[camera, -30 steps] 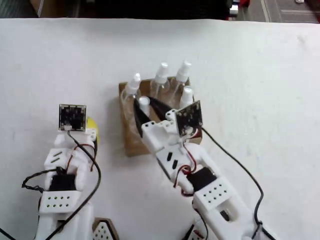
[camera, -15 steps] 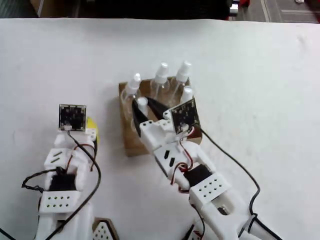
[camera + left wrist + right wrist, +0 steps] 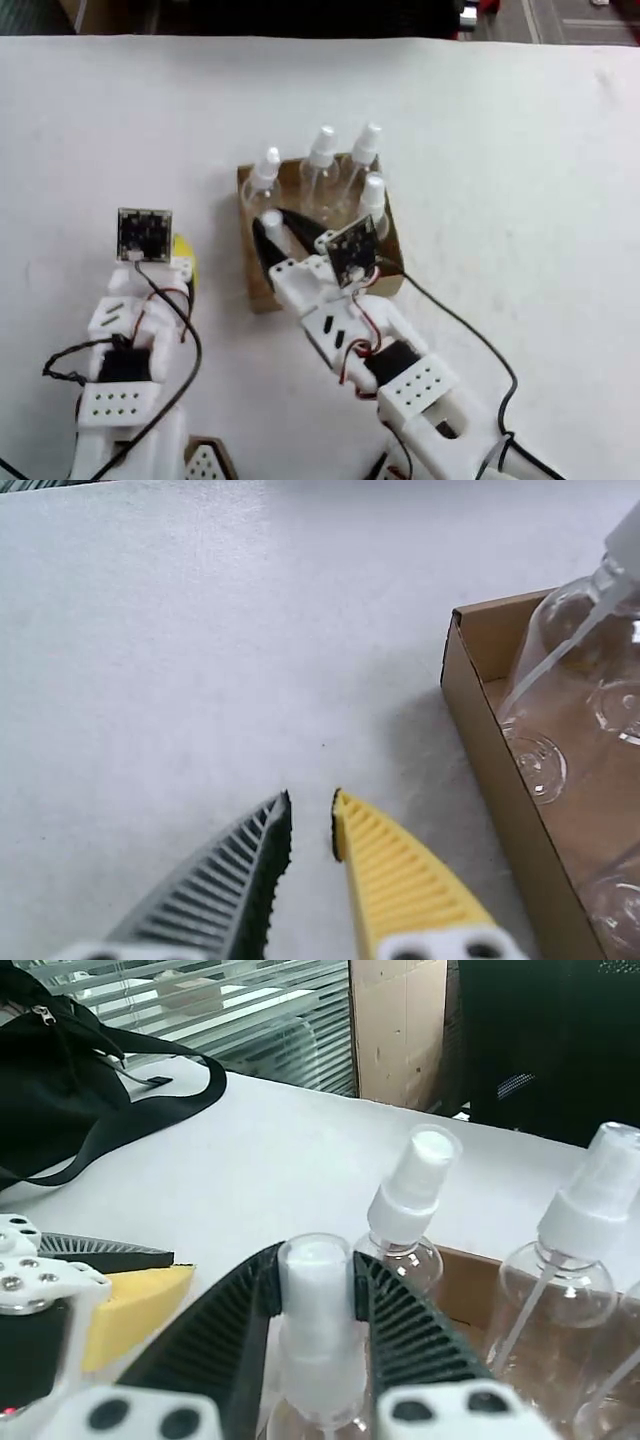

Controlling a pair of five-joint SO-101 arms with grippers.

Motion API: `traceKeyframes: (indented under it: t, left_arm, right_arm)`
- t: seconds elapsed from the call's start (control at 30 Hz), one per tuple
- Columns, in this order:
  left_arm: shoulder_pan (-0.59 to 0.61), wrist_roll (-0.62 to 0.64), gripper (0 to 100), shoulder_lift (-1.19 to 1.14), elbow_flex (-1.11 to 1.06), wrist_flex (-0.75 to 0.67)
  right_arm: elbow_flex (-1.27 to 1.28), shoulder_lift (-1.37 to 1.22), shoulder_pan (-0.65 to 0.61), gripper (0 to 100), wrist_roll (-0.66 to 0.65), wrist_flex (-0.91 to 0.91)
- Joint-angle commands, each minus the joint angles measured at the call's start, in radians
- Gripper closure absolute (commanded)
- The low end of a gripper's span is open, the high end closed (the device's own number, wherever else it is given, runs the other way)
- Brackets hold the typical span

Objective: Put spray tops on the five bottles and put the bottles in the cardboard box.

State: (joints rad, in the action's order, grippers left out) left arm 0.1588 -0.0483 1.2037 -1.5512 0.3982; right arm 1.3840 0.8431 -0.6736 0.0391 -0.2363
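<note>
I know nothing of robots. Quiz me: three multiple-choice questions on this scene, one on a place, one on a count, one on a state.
1. The four free bottles stand: A on bare table; B in the box; C on a shelf.
2. White spray tops in sight: A three; B five; C seven.
3. The right jaws are: A wide open; B holding the box; C closed on a spray top.
Answers: B, cardboard walls surround them; B, five show from above; C, both jaws press that top.

Four clear bottles [image 3: 322, 165] with white spray tops [image 3: 325, 138] stand upright in the open brown cardboard box [image 3: 256, 290]; a fifth bottle [image 3: 271, 222] stands upright at the box's front left.
</note>
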Motion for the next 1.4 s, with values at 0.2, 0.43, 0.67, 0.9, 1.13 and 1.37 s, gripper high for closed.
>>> traceKeyframes:
  t: [0.2, 0.43, 0.67, 0.9, 1.13, 1.37]
  left_arm:
    - [0.002, -0.012, 93, 0.019, 0.034, -0.009]
    - [0.002, -0.012, 93, 0.019, 0.034, -0.009]
    - [0.002, -0.012, 93, 0.019, 0.034, -0.009]
    - [0.002, -0.012, 93, 0.019, 0.034, -0.009]
    - [0.002, -0.012, 93, 0.019, 0.032, -0.009]
    - [0.002, -0.012, 93, 0.019, 0.031, -0.009]
  right_arm:
    - [0.002, -0.012, -0.010, 76.9, -0.009, 0.001]
    - [0.002, 0.016, -0.010, 76.9, -0.009, 0.001]
    - [0.017, 0.177, -0.010, 76.9, -0.008, 0.116]
    - [0.017, 0.282, -0.008, 76.9, -0.008, 0.216]
    - [0.000, 0.311, 0.001, 76.9, -0.008, 0.217]
    - [-0.173, 0.573, 0.163, 83.3, -0.008, 0.444]
